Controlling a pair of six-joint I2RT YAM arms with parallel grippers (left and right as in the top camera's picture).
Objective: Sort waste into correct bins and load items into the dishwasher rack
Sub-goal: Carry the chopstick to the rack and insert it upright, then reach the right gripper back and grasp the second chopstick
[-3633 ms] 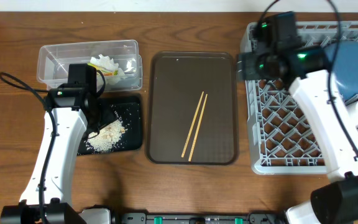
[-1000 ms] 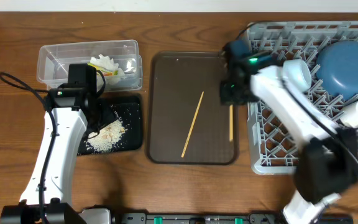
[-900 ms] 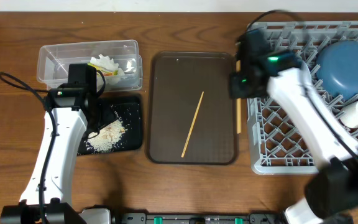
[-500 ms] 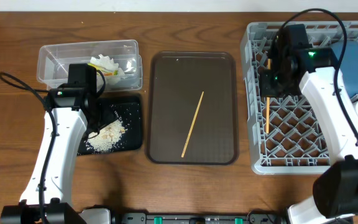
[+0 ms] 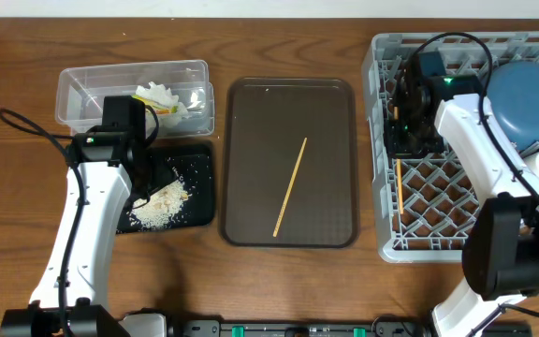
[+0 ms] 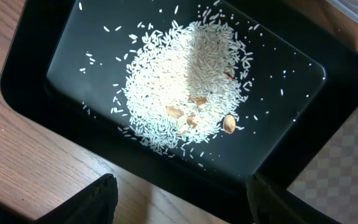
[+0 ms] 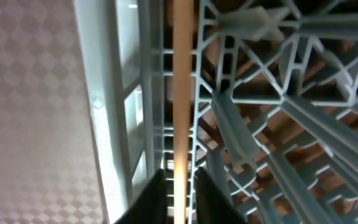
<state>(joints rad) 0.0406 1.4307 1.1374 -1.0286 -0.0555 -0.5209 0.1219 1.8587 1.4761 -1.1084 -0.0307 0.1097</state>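
Now the right hand (image 5: 402, 148) points straight down into the dishwasher rack (image 5: 429, 249), a square grey plastic crate with a diamond-lattice floor and upright pegs. Its arm reaches in from the near side. A thin, straight wooden chopstick (image 7: 182, 93) runs out from between its two dark fingers (image 7: 156, 200), along the floor just inside the rack's left wall. The fingers sit close on either side of the stick, but I cannot tell whether they pinch it or have just let go. Beyond the hand, deeper in the rack, leans a smooth, round, dark blue dish (image 5: 531, 98).

The left hand (image 6: 180, 193) hangs released and empty, fingertips spread wide, over a flat black tray (image 6: 17, 81) with a low glossy rim. Below it lies a loose heap of whitish rice (image 6: 185, 87). Past this hand sits a clear tub (image 5: 73, 94) holding crumpled white tissue (image 5: 162, 96).

A few seconds ago both chopsticks lay together on the matte brown tray (image 5: 251, 122). Only one chopstick (image 5: 290, 187) lies there now, slanted, well apart from the right hand. The other has been carried across into the rack. The left arm has not moved.
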